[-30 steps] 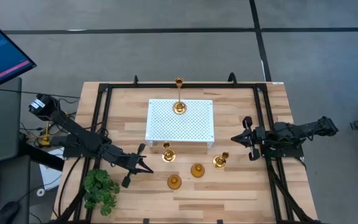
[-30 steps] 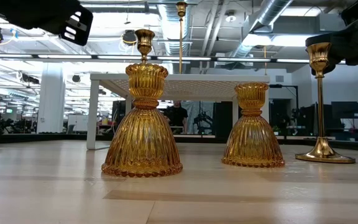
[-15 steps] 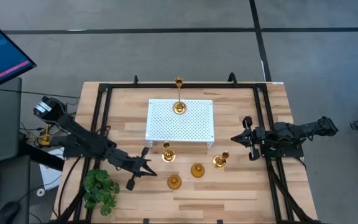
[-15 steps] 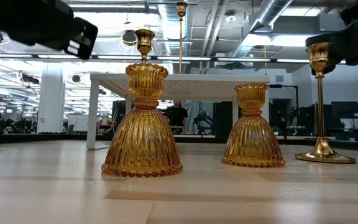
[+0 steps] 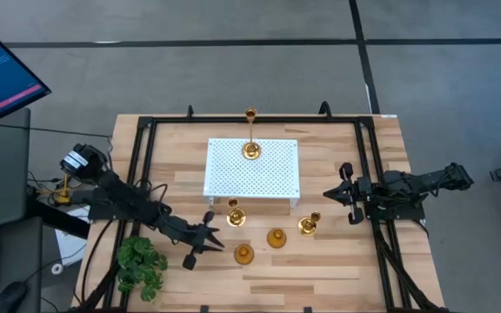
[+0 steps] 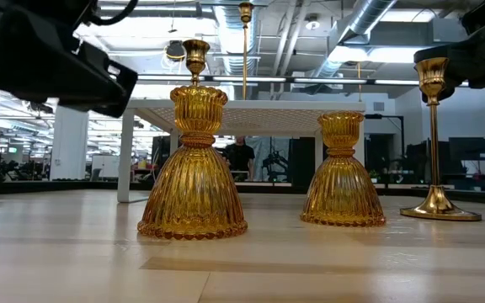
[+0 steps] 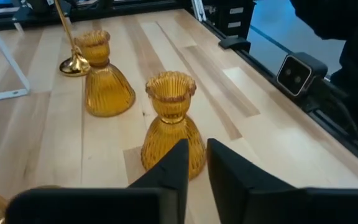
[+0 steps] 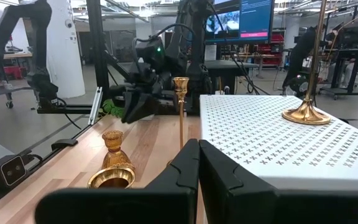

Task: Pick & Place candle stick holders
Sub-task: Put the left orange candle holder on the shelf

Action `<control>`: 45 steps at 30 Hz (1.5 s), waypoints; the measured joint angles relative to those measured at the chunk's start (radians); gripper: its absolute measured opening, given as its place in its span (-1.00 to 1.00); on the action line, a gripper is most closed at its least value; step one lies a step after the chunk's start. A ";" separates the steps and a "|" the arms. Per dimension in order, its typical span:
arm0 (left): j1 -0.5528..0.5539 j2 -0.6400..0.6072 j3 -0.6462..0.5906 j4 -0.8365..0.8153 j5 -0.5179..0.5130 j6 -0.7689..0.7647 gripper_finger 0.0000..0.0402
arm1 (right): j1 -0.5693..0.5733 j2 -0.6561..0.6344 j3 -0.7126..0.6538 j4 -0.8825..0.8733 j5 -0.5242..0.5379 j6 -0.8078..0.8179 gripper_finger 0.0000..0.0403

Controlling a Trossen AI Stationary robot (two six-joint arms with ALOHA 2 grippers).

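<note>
Closing on the nearest amber candle holder (image 5: 243, 254) on the tabletop (image 5: 337, 269), the left hand (image 5: 205, 241) – fingers nearly together, holding nothing – probably must open first, while the right hand (image 5: 336, 193) waits, likewise pinched and empty.

Grey floor (image 5: 233, 69), ceiling ducts (image 6: 369, 25)

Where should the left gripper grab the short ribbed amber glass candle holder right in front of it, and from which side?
Best at the narrow neck between cup and skirt of the ribbed amber glass candle holder. It stands upright on the wooden table, and its bell-shaped base flares too wide. The left gripper, fingers nearly closed, would likely need to open, then approach level from its own side.
</note>
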 joint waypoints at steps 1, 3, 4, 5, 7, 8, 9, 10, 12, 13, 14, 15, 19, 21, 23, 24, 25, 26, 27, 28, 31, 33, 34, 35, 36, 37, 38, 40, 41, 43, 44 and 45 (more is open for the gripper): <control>0.000 0.014 0.000 0.008 0.000 0.001 -0.65 | 0.000 0.000 0.000 0.000 0.000 0.001 -1.00; 0.000 0.038 0.000 0.022 -0.001 0.008 -0.56 | 0.000 0.000 0.000 0.000 0.000 0.003 -1.00; 0.000 0.050 0.000 0.033 -0.001 0.008 -0.52 | 0.000 0.000 0.000 0.000 0.000 0.003 -1.00; 0.004 0.060 0.000 0.043 -0.001 0.009 -0.48 | 0.000 0.000 0.000 0.000 0.000 0.003 -1.00; 0.013 0.085 0.000 0.074 -0.001 0.011 -0.40 | 0.000 0.000 0.000 0.000 0.000 0.003 -1.00; 0.018 0.095 0.000 0.091 -0.002 0.011 -0.36 | 0.000 0.000 0.000 0.000 0.000 0.003 -1.00; 0.024 0.106 0.000 0.114 -0.002 0.011 -0.32 | 0.000 0.000 0.000 0.000 0.000 0.003 -1.00; 0.029 0.113 0.000 0.131 -0.003 0.011 -0.28 | 0.000 0.000 0.000 0.000 0.000 0.003 -1.00; 0.038 0.127 0.000 0.155 -0.002 0.011 -0.20 | 0.000 0.000 0.000 0.000 0.000 0.003 -1.00; 0.041 0.135 0.000 0.165 -0.002 0.011 -0.17 | 0.000 0.000 0.000 0.000 0.000 0.003 -1.00; 0.043 0.143 0.000 0.177 -0.002 0.011 -0.13 | 0.000 0.000 0.000 0.000 0.000 0.003 -1.00; 0.045 0.152 0.000 0.187 -0.002 0.011 -0.10 | 0.000 0.000 0.000 0.000 0.000 0.003 -1.00; 0.044 0.203 0.003 0.237 -0.002 0.008 0.03 | 0.000 0.000 0.000 0.000 0.000 0.003 -1.00; 0.044 0.230 0.025 0.243 -0.001 0.008 0.08 | 0.000 0.000 0.000 0.000 0.000 0.003 -1.00; 0.044 0.258 0.053 0.246 -0.001 0.008 0.13 | 0.000 0.000 0.000 0.000 0.000 0.003 -1.00; 0.044 0.272 0.068 0.246 0.000 0.011 0.16 | 0.000 0.000 0.000 0.000 0.000 0.003 -1.00; 0.044 0.286 0.084 0.247 0.001 0.010 0.18 | 0.000 0.000 0.000 0.000 0.000 0.003 -1.00; 0.044 0.299 0.099 0.246 0.001 0.011 0.20 | 0.000 0.000 0.000 0.000 0.000 0.003 -1.00; 0.044 0.311 0.112 0.246 0.000 0.011 0.21 | 0.000 0.000 0.000 0.000 0.000 0.003 -1.00; 0.044 0.323 0.126 0.247 0.001 0.011 0.23 | 0.000 0.000 0.000 0.000 -0.001 0.003 -1.00; 0.047 0.349 0.160 0.247 0.001 0.011 0.26 | 0.000 0.000 0.000 0.000 -0.001 0.003 -1.00; 0.055 0.358 0.176 0.246 0.001 0.011 0.27 | 0.000 0.000 0.000 0.000 -0.001 0.003 -1.00; 0.060 0.365 0.187 0.247 0.001 0.011 0.28 | 0.000 0.000 0.000 0.000 -0.001 0.003 -1.00; 0.065 0.372 0.198 0.247 0.001 0.011 0.29 | 0.000 0.000 0.000 0.000 -0.001 0.003 -1.00; 0.071 0.378 0.205 0.247 0.000 0.011 0.29 | 0.000 0.000 0.000 0.000 -0.001 0.003 -1.00; 0.077 0.385 0.215 0.247 -0.001 0.011 0.29 | 0.000 0.000 0.000 0.000 -0.001 0.003 -1.00; 0.082 0.392 0.224 0.246 -0.002 0.011 0.29 | 0.000 0.000 0.000 0.000 -0.001 0.003 -1.00; 0.091 0.404 0.237 0.246 0.017 0.006 0.29 | 0.000 0.000 0.000 0.000 -0.001 0.011 -1.00; 0.096 0.404 0.239 0.245 0.032 0.005 0.29 | 0.000 0.000 0.000 0.000 -0.001 0.015 -1.00; 0.101 0.405 0.241 0.247 0.060 0.004 0.29 | 0.000 0.000 0.000 0.000 -0.001 0.017 -1.00; 0.101 0.405 0.241 0.246 0.063 0.004 0.29 | 0.000 0.000 0.000 0.000 -0.001 0.017 -1.00; 0.101 0.405 0.241 0.246 0.064 0.004 0.29 | 0.000 0.000 0.000 0.000 -0.001 0.017 -1.00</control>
